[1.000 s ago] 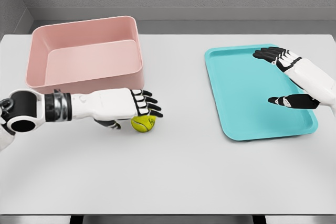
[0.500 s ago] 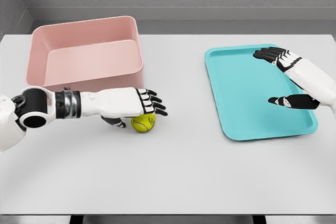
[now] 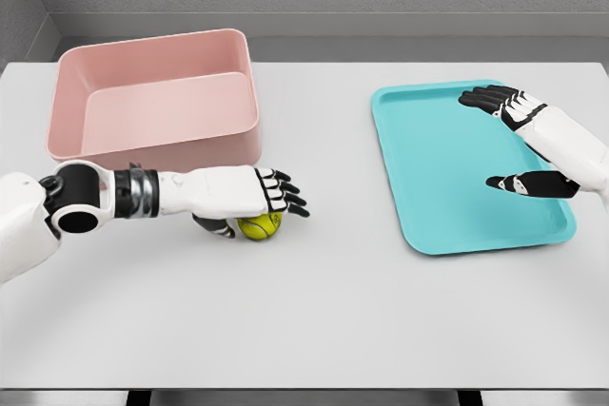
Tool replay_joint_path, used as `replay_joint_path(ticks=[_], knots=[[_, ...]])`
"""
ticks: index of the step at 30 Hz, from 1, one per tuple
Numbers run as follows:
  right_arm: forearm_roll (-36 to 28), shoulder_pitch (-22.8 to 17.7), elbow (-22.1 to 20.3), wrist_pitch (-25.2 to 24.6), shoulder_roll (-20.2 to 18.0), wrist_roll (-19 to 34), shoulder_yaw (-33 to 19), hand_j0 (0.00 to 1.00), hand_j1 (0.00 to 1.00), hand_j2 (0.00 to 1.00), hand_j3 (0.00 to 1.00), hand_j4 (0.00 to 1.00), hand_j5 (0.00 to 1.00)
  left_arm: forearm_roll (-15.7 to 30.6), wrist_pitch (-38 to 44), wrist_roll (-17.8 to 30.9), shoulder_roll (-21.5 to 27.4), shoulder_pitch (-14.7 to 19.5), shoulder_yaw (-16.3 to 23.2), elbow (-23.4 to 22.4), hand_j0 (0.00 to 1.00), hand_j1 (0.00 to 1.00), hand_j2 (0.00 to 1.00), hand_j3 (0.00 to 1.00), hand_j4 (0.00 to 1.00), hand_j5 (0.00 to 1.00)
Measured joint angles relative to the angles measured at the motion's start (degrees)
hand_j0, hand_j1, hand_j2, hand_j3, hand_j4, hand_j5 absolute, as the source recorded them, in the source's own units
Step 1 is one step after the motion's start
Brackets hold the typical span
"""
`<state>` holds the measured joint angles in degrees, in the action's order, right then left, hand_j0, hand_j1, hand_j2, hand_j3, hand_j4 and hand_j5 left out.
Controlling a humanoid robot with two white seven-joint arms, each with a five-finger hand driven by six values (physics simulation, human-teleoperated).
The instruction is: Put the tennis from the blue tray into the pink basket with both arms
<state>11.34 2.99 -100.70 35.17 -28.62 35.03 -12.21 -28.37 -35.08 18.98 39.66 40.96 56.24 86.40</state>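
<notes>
Sliding further right and lower since a second ago, left hand [image 3: 249, 199] now covering the tennis ball [image 3: 260, 227] from above, fingers extended flat over it, thumb possibly curling underneath, though hard to tell. Ball sitting on the white table [image 3: 314, 311], just in front of the pink basket [image 3: 152, 92]; round, no long axis, no legible print. Hovering unchanged over the blue tray [image 3: 447, 187], right hand [image 3: 528, 145], fingers spread, holding nothing.

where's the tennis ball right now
In the head view the tennis ball lies on the white table, left of centre, under the left robot hand, just in front of the pink basket.
</notes>
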Motion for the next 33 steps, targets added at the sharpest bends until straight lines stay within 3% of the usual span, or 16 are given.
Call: replay_joint_path(ticks=[1,6,10,22,33], knots=[[0.0,0.0,0.0,0.0,0.0,0.0,0.0,1.00,1.00,1.00,1.00,1.00,1.00,0.0,0.0,0.6,0.0,0.1,0.0,-0.1,0.80,0.80,0.80,0.80,0.80,0.80],[0.0,0.0,0.0,0.0,0.0,0.0,0.0,1.00,1.00,1.00,1.00,1.00,1.00,0.1,0.0,2.5,-0.1,0.0,0.1,-0.2,0.71,0.71,0.71,0.71,0.71,0.71],[0.0,0.0,0.0,0.0,0.0,0.0,0.0,1.00,1.00,1.00,1.00,1.00,1.00,0.3,0.1,3.6,-0.1,0.0,0.1,-0.2,0.55,0.55,0.55,0.55,0.55,0.55],[0.0,0.0,0.0,0.0,0.0,0.0,-0.1,1.00,1.00,1.00,1.00,1.00,1.00,0.7,0.0,4.2,0.0,1.6,-0.1,0.0,0.56,0.56,0.56,0.56,0.56,0.56],[0.0,0.0,0.0,0.0,0.0,0.0,-0.1,1.00,1.00,1.00,1.00,1.00,1.00,3.6,0.0,4.2,1.4,6.9,0.1,0.5,0.56,0.56,0.56,0.56,0.56,0.56]])
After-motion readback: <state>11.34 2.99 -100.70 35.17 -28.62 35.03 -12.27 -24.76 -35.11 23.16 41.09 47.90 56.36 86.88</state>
